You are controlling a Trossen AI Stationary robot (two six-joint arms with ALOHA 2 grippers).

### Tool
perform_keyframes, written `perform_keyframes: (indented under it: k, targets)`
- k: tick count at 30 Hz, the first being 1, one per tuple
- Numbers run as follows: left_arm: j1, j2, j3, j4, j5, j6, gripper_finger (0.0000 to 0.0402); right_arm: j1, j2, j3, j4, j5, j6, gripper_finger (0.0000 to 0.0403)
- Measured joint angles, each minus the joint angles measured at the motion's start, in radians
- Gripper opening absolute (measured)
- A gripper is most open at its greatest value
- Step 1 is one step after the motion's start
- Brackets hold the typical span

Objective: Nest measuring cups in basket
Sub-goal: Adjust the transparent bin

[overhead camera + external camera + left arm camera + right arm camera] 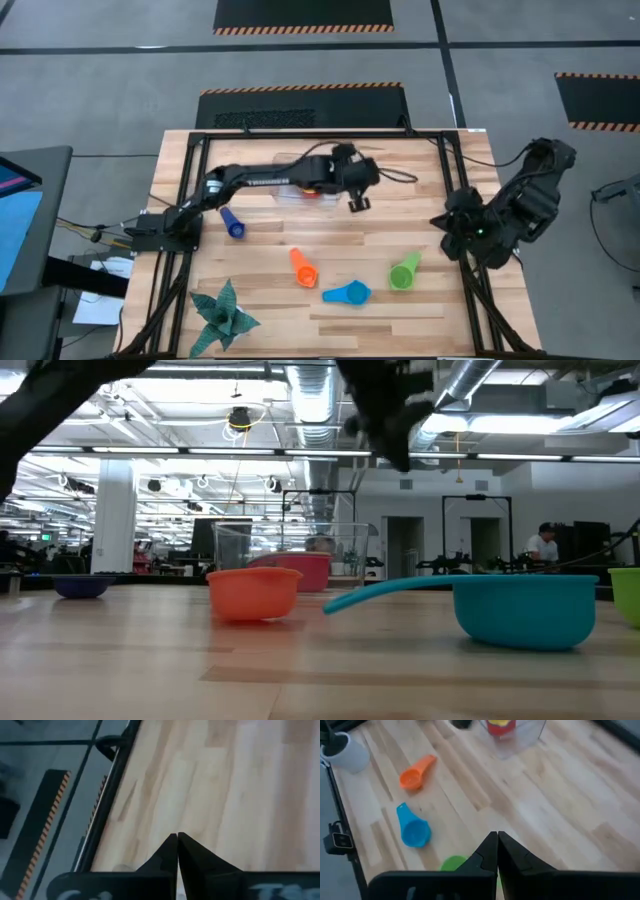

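My left gripper [358,203] hangs above the table just at 3 o'clock of the basket [305,192]; its fingers [170,851] are pressed together and carry nothing. My right gripper [497,851], likewise clenched and empty, waits folded at the table's 3 o'clock edge. The clear basket sits at about 12 o'clock from the table's centre and already holds the red cup [303,571], with something yellow [498,722] inside it.

Step in hand, as I judge it: fetch the next cup. To do it well I would part the fingers first, come down over a handle, and choose by size so the nest closes properly.

Loose cups: orange cup [303,268] and light blue cup [349,293] toward 6 o'clock, green cup [403,271] toward 4 o'clock, dark blue cup [232,223] at 9 o'clock. The paper plant [224,314] stands at 7 o'clock, clear of any path; my left arm reaches across over the basket.
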Motion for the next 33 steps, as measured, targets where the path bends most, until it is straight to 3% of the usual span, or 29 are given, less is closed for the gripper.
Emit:
perform_keyframes:
  k: [5,10,33]
  targets:
    - [0.060,0.084,-0.001,-0.009,0.089,0.005,0.0000,0.022,0.000,0.051,-0.007,0.079,-0.029,0.0026]
    - [0.059,0.109,0.007,0.107,0.129,0.052,0.0000,0.022,-0.006,0.089,-0.021,0.114,-0.082,0.0026]
    - [0.144,0.130,-0.001,-0.096,0.086,0.019,0.0000,0.019,-0.016,0.099,-0.043,0.114,-0.106,0.0026]
